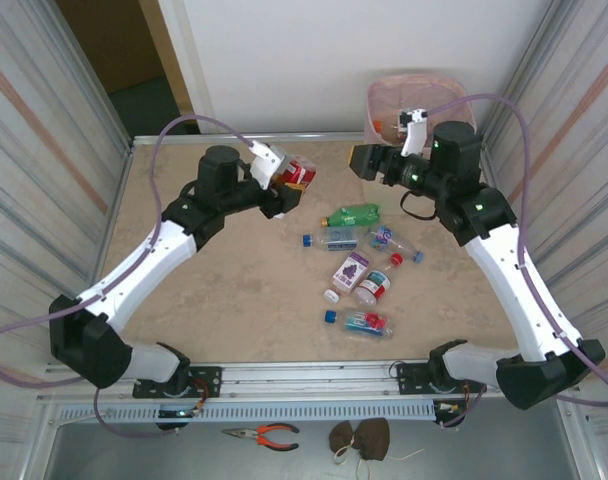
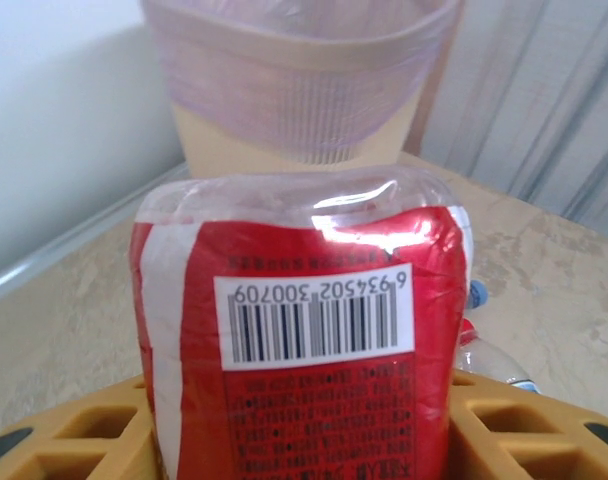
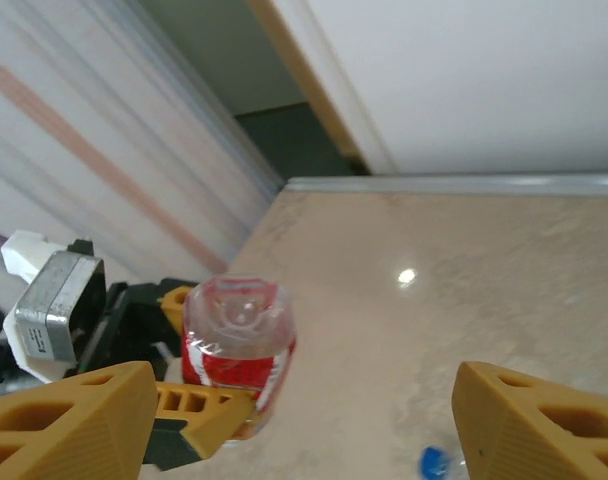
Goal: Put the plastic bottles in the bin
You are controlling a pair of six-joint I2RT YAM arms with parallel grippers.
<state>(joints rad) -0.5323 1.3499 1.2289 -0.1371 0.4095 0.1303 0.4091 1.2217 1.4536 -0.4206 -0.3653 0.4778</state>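
From above, the left claw [image 1: 287,183] grips a red-labelled plastic bottle [image 1: 299,174], well left of the bin [image 1: 424,85]. Its wrist view: bottle wedged between the fingers [image 2: 74,440]. Right wrist view: right claw [image 3: 304,430] wide open, empty.

We see a clear bottle with a red label [image 2: 304,350] gripped between the left fingers [image 2: 79,435], barcode up, its base pointing at the bin [image 2: 294,110]. The bin is a cream basket lined with a pink bag, at the bench's far right corner. A green bottle [image 1: 352,214], a purple-labelled bottle [image 1: 350,270] and a few others lie scattered mid-bench.
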